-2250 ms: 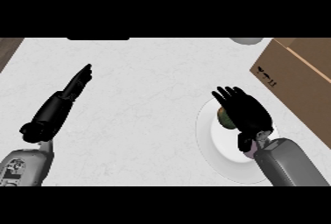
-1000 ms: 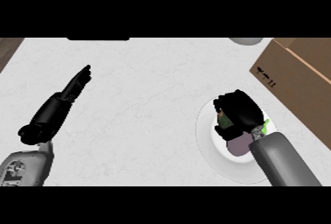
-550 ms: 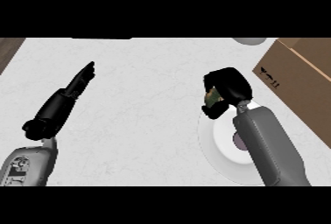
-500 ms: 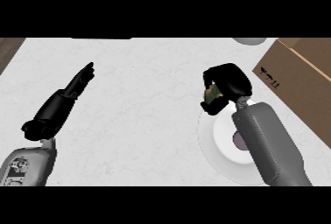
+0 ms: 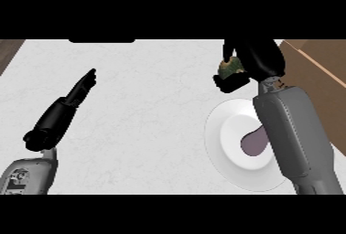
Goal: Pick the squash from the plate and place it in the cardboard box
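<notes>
My right hand (image 5: 255, 58) is curled round the green mottled squash (image 5: 232, 67) and holds it in the air, above the counter beyond the white plate (image 5: 226, 137). Only a patch of the squash shows between the fingers. The cardboard box (image 5: 317, 73) stands just to the right of the hand, at the view's right edge. My right forearm crosses over the plate and hides its right half. My left hand (image 5: 79, 89) rests open at the left, fingers straight and pointing away.
The plate lies at the lower right of the pale counter with a purple eggplant in its hollow. A strip of brown floor (image 5: 8, 50) shows at the counter's upper left corner.
My right hand shut on the squash over the plate, lifted it and carried it away from me toward the box. The left hand barely moved.
</notes>
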Motion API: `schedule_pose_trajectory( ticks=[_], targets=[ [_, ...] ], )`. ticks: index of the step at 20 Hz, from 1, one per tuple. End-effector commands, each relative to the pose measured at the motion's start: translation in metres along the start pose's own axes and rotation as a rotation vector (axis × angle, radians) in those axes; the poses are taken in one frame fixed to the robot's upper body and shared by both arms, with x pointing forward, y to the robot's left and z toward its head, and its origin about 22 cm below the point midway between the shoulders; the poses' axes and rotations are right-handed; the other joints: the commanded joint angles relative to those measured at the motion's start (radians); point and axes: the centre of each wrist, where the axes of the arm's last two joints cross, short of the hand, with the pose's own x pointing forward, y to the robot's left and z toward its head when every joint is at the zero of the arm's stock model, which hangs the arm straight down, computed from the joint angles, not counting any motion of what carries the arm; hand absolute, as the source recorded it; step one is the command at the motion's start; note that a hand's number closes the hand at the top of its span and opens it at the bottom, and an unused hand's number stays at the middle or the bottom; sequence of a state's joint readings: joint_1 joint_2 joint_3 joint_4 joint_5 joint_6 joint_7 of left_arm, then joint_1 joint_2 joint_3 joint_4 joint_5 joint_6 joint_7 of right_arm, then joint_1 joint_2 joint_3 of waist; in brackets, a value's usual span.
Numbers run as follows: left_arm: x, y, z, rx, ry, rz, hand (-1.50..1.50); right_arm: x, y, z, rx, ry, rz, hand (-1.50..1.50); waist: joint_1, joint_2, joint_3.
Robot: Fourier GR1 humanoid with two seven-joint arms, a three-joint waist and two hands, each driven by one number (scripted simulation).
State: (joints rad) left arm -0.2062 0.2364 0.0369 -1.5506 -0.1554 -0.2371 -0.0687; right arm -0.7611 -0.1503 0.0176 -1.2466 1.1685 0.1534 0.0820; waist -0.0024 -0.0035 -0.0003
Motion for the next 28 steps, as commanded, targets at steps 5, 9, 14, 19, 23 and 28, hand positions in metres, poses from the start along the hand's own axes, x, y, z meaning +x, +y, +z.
schedule_pose_trajectory(
  ticks=[5, 9, 14, 19, 23, 28],
  targets=[
    [0.001, 0.004, -0.008, 0.006, -0.015, 0.000, 0.00, -0.044, -0.074, -0.007, -0.270, 0.357, -0.154, 1.50, 0.000, 0.006, 0.000],
    [0.006, -0.001, -0.007, -0.031, -0.003, 0.022, 0.00, -0.076, -0.084, 0.003, -0.337, 0.469, -0.158, 1.50, 0.004, 0.004, 0.001],
    [0.012, -0.009, -0.008, -0.023, -0.019, 0.019, 0.00, -0.142, -0.093, 0.001, -0.352, 0.584, -0.156, 1.50, 0.018, 0.010, 0.001],
    [-0.005, -0.014, -0.002, -0.014, -0.017, 0.002, 0.00, -0.184, -0.101, 0.011, -0.210, 0.608, -0.036, 1.50, 0.017, 0.011, 0.000],
    [0.001, -0.003, -0.004, -0.019, -0.021, 0.020, 0.00, -0.220, -0.108, 0.026, 0.030, 0.686, -0.068, 1.50, 0.022, 0.013, 0.000],
    [0.005, 0.005, -0.003, -0.034, -0.020, 0.010, 0.00, -0.260, -0.105, 0.050, 0.149, 0.709, -0.100, 1.50, 0.030, 0.014, 0.001]
  ],
)
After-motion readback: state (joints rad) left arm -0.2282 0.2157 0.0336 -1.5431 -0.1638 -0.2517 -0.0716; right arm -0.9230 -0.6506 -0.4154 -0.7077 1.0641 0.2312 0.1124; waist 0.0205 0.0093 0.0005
